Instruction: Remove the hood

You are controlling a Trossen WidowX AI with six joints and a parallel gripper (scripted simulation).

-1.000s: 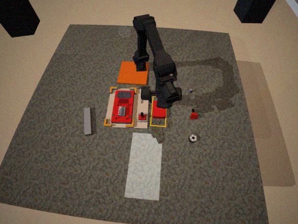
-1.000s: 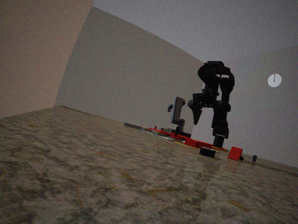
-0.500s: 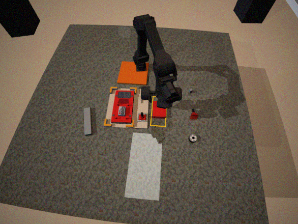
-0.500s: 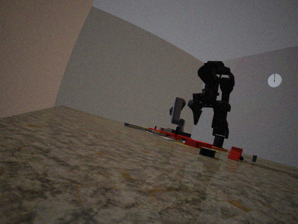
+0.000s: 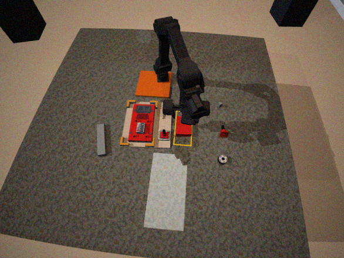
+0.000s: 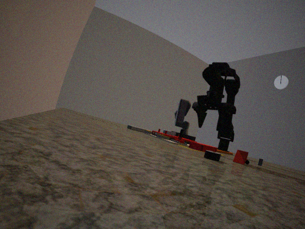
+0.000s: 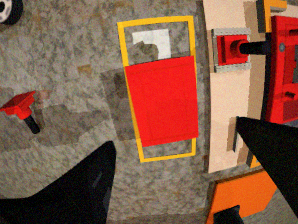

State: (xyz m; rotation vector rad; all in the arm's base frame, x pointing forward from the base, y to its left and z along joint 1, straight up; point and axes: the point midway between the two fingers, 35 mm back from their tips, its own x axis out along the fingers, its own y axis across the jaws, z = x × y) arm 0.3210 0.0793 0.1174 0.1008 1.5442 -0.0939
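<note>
Wrist view looks straight down on the hood (image 7: 162,100), a flat red panel lying on the surface inside the yellow outline (image 7: 131,91) of the marked area. It fills most of the outline's width and the half nearer the arm; a pale patch shows in the far end. The lower edge of the hood sits close to the yellow line, but does not cross it.

The gripper (image 7: 180,183) hangs above the hood with its fingers spread wide, one on each side of the view, and nothing is between them. From the exterior view the fingers point down, well above the surface.

Beside the marked area, in the top view, the car (image 5: 142,122) rests on a tan board (image 5: 125,123) with orange corner brackets, its engine bay uncovered. A small red part with a black knob (image 5: 164,134) sits on the board between car and outline.

Farther off lie a red block (image 5: 224,132), a small wheel (image 5: 222,159), a grey bar (image 5: 101,139) and a pale rectangle (image 5: 167,193). The arm stands on an orange base plate (image 5: 147,88).
</note>
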